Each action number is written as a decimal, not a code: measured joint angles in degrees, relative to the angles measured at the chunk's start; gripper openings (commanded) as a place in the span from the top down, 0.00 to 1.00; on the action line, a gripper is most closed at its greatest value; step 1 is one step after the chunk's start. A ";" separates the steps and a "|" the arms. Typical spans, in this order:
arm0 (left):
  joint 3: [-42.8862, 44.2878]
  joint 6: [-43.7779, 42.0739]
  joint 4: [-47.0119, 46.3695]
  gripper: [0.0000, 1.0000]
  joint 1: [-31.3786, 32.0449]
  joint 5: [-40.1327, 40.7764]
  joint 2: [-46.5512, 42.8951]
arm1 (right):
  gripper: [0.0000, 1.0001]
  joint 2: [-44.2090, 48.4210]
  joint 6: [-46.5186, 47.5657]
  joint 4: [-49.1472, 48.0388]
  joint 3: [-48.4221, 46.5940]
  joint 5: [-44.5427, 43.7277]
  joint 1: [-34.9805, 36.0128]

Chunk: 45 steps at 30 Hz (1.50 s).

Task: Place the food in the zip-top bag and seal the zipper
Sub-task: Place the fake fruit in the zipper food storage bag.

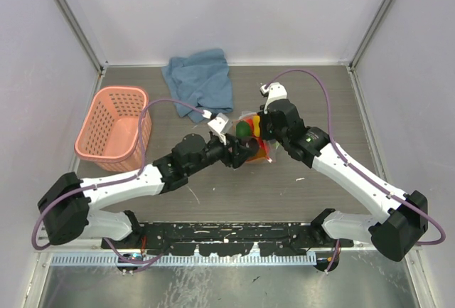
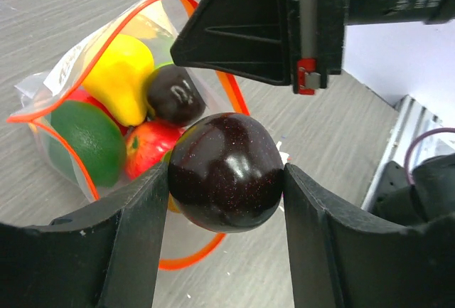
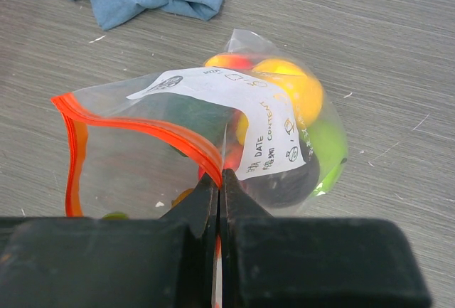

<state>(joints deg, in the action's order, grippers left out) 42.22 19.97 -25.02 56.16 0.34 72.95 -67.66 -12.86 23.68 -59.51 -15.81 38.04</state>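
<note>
Left wrist cam is the useful one: left jaws pinching a dark brown fruit (image 2: 225, 171) right at the open mouth of the zip-top bag (image 2: 43, 87), other food (image 2: 121, 73) already inside. Right wrist cam shows the right jaws pressed together on the red-orange zipper (image 3: 142, 129). Only the top view gets the pink basket (image 1: 114, 126), with the bag mid-tabletop (image 1: 298, 201) between the arms
</note>
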 measured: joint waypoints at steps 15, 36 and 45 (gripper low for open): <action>5.62 -16.44 -10.16 0.58 0.22 7.61 15.50 | 0.99 0.00 -0.63 0.35 0.00 2.03 0.00; 8.31 -18.84 -19.02 0.14 0.46 17.90 24.83 | 0.99 0.00 -0.81 0.39 0.00 2.43 0.09; 5.88 -17.29 -16.61 0.13 0.57 15.63 20.31 | 0.99 0.02 -0.87 0.28 0.00 2.89 0.11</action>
<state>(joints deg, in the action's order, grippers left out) 48.10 2.68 -41.63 56.73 15.97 93.25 -67.64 -13.74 23.97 -59.51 -12.93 38.15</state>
